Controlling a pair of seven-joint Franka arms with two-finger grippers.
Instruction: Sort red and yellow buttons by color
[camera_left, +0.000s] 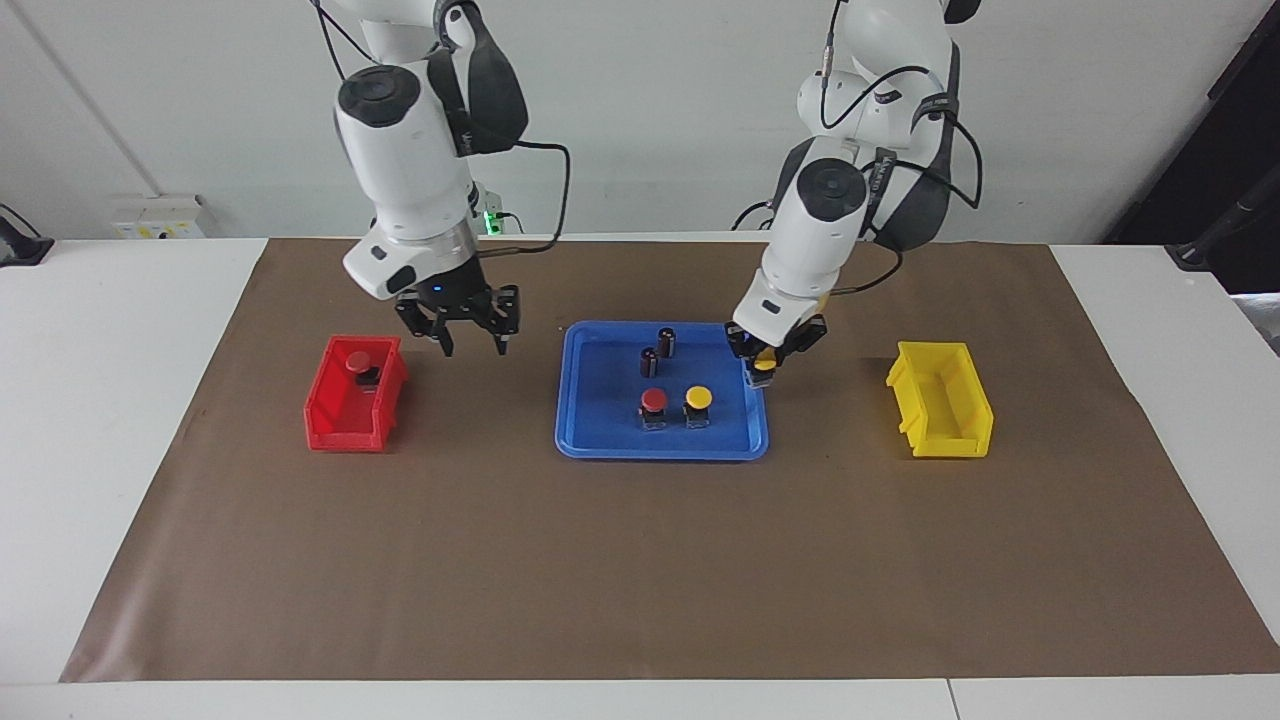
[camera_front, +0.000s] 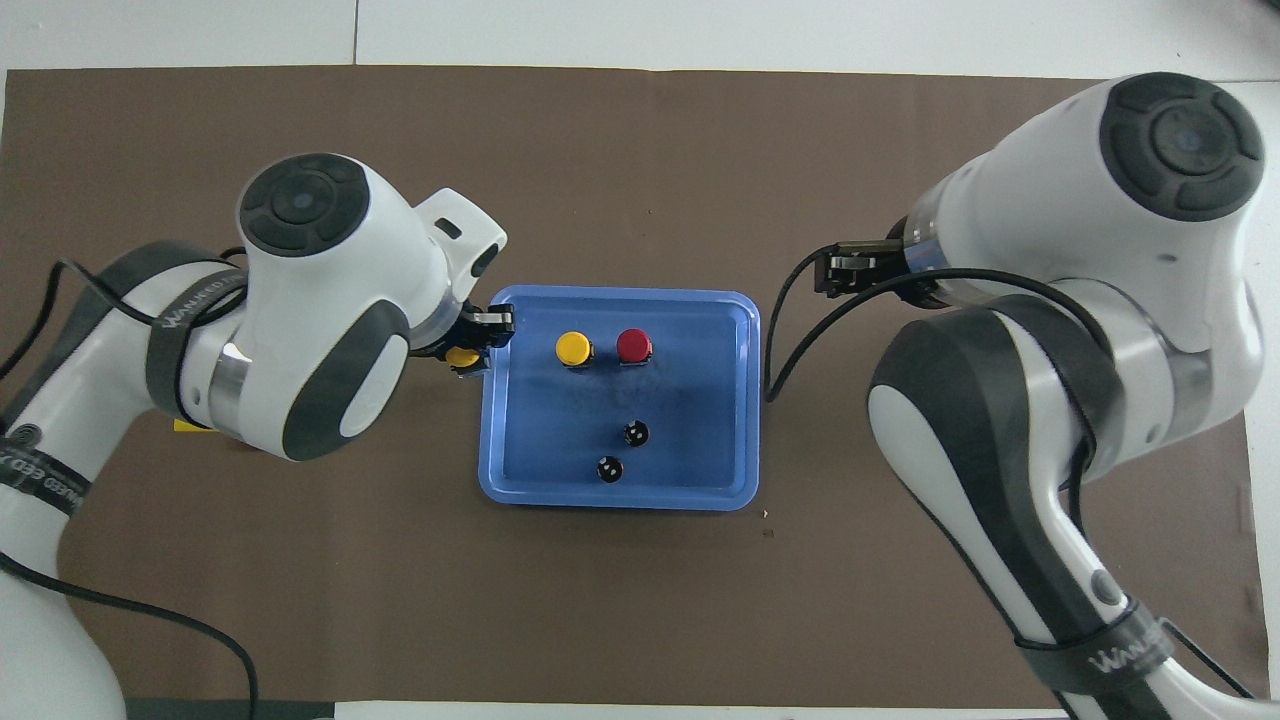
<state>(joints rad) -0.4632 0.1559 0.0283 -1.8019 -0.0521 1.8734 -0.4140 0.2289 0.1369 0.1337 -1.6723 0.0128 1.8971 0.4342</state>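
Note:
A blue tray (camera_left: 600, 420) in the middle holds one red button (camera_left: 653, 400) and one yellow button (camera_left: 698, 398), side by side. My left gripper (camera_left: 764, 368) is shut on a second yellow button (camera_left: 765, 362), held just above the tray's edge toward the left arm's end; the overhead view shows this gripper (camera_front: 470, 345) and the button (camera_front: 462, 356) too. The other red button (camera_left: 358, 362) lies in the red bin (camera_left: 340, 425). My right gripper (camera_left: 475, 345) is open and empty, raised beside the red bin.
Two small dark capless cylinders (camera_left: 666, 340) (camera_left: 649, 362) stand in the tray nearer to the robots than the buttons. A yellow bin (camera_left: 940, 405) sits toward the left arm's end of the table. A brown mat (camera_left: 640, 560) covers the table.

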